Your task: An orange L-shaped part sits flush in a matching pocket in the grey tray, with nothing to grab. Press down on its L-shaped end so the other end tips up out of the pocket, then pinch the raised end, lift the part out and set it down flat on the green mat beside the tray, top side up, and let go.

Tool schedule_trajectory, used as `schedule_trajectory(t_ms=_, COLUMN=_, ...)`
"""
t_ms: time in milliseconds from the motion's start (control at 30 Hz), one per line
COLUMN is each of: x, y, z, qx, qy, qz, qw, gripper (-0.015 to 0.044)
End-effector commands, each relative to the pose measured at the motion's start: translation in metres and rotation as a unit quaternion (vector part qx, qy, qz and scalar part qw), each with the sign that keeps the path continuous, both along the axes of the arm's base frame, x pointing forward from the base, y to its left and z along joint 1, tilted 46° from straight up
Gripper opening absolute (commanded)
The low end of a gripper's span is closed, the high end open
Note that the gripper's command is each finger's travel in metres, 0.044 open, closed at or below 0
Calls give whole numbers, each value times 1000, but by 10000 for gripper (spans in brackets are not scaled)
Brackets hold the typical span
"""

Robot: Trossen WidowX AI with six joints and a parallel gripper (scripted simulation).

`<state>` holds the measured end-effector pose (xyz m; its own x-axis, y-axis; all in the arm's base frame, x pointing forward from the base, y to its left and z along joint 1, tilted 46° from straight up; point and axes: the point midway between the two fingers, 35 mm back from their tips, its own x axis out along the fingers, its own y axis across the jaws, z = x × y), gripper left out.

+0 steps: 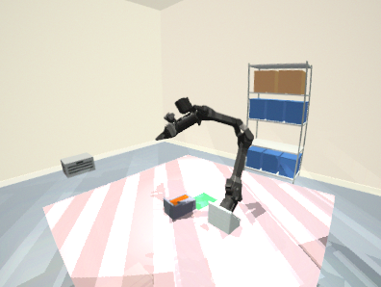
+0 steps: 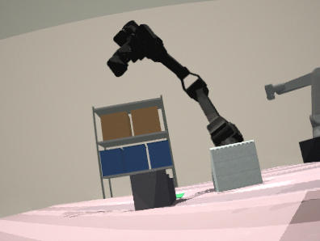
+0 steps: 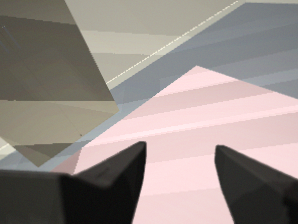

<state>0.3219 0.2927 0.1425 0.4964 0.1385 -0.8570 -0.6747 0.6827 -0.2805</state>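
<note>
The orange part (image 1: 180, 199) lies in the top of the grey tray (image 1: 180, 211) (image 2: 149, 191) in the top view; its L-shaped end is too small to make out there. In the exterior view the tray's walls hide the part. The green mat (image 1: 207, 200) (image 2: 180, 196) lies beside the tray, on the side toward the arm's base. My gripper (image 1: 158, 139) (image 2: 112, 68) (image 3: 180, 151) is high above the table, well above the tray. Its fingers stand part-way open with nothing between them. The wrist view shows neither tray, part nor mat.
The arm's pale base block (image 1: 223, 220) (image 2: 236, 166) stands beside the mat. A shelf rack (image 1: 278, 94) (image 2: 133, 139) with boxes stands at the back. A grey drawer box (image 1: 78, 165) is at the far left. Another grey arm (image 2: 296, 84) stands at the right in the exterior view.
</note>
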Motion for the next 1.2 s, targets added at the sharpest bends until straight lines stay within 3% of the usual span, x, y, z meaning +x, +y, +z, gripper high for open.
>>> schedule_trajectory(t_ms=0, x=1, y=-41, z=-64, qx=-59, qy=77, qz=-161, qw=982, gripper=180)
schedule_trajectory(t_ms=200, x=-13, y=-97, z=-126, qx=-149, qy=121, qz=-357, qw=914, gripper=180)
schedule_trajectory(t_ms=433, x=-40, y=-161, z=-171, qx=-263, qy=100, qz=-537, qw=796, gripper=180)
schedule_trajectory(t_ms=833, x=-42, y=-168, z=-176, qx=-273, qy=94, qz=-550, qw=784, gripper=180)
schedule_trajectory(t_ms=1167, x=-49, y=-219, z=-227, qx=-274, qy=93, qz=-550, qw=783, gripper=180)
